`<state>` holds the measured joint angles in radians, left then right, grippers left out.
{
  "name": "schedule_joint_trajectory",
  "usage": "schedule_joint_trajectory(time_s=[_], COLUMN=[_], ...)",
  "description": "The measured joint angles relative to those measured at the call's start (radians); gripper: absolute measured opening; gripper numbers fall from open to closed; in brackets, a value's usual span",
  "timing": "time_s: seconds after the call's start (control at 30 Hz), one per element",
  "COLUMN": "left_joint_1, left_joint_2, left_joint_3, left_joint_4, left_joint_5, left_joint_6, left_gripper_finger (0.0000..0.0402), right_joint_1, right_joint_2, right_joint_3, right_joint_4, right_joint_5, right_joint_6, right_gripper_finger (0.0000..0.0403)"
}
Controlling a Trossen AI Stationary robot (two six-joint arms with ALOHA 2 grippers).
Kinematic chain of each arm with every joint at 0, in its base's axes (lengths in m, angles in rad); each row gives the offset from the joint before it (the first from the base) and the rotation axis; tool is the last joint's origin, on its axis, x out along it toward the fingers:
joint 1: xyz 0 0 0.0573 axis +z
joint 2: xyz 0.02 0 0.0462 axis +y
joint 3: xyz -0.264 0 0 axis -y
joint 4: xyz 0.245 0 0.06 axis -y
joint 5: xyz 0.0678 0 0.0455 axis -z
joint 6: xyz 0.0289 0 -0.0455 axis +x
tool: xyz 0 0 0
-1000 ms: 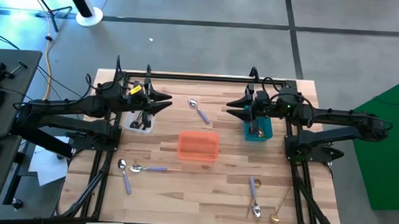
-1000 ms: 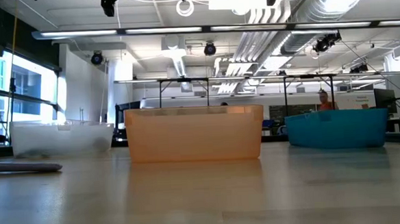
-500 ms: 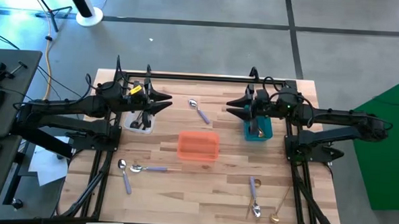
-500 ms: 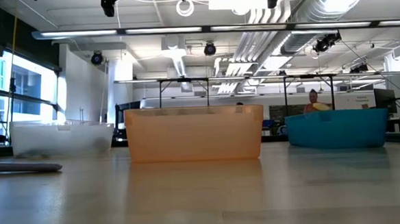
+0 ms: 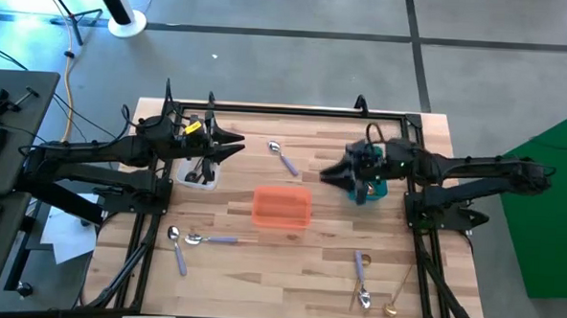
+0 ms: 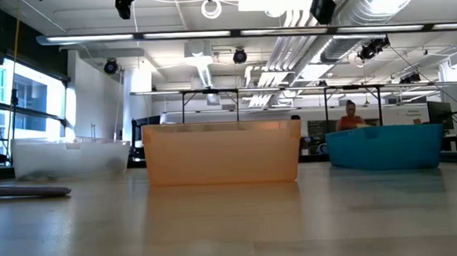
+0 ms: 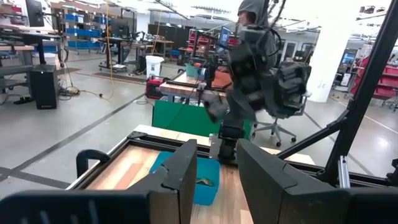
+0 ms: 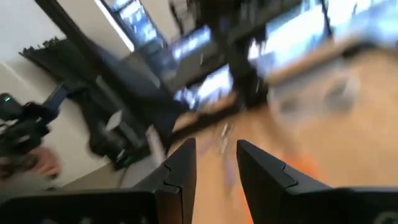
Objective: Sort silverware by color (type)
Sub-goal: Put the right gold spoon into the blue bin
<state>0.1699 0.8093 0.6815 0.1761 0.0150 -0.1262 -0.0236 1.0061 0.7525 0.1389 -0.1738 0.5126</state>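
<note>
A: Pale wood planks make up the table (image 5: pixel 288 265), framed by a black rail along its far edge.

B: What sits on it?

A: An orange bin (image 5: pixel 281 207) in the middle, a clear bin (image 5: pixel 201 172) under the left gripper (image 5: pixel 238 144), a teal bin (image 5: pixel 371 185) under the right gripper (image 5: pixel 327 170). Both grippers hang above the table, fingers parted a little, nothing between them.

B: And the silverware?

A: Scattered. One lavender-handled spoon (image 5: pixel 283 159) lies between the two grippers. Two more (image 5: pixel 213 239) lie near the front left. Near the front right there is a lavender-handled spoon (image 5: pixel 361 277) and a gold spoon (image 5: pixel 399 291). A gold spoon (image 7: pixel 203 182) also lies in the teal bin.

B: The room?

A: Grey concrete floor (image 5: pixel 288 54), a green panel (image 5: pixel 549 219) at the right. From table height, ceiling ducts (image 6: pixel 348 12) and a person (image 6: pixel 350 118) in orange far back.
</note>
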Motion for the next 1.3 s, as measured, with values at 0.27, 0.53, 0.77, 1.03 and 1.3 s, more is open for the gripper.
schedule_joint_trajectory(time_s=[0.27,0.53,0.77,1.03,1.3], left_joint_1=[0.0,0.0,0.0,0.0,0.0], left_joint_2=[0.0,0.0,0.0,0.0,0.0], left_joint_3=[0.0,0.0,0.0,0.0,0.0], left_joint_4=[0.0,0.0,0.0,0.0,0.0], left_joint_5=[-0.006,-0.005,-0.005,-0.005,-0.005], left_joint_6=[0.034,0.034,0.033,0.034,0.077], left_gripper_finger=[0.0106,0.0106,0.0106,0.0106,0.0106], right_joint_1=[0.193,0.393,0.537,0.679,0.749], right_joint_2=[0.0,0.0,0.0,0.053,0.167], right_joint_3=[0.0,0.0,0.0,0.0,0.0], right_joint_4=[-0.354,-0.747,-0.957,-1.002,-0.917], right_joint_5=[-0.002,0.03,0.042,-0.031,-0.199], right_joint_6=[0.464,0.949,1.364,1.604,1.639], right_gripper_finger=[0.0101,0.0101,0.0101,0.0101,0.0101])
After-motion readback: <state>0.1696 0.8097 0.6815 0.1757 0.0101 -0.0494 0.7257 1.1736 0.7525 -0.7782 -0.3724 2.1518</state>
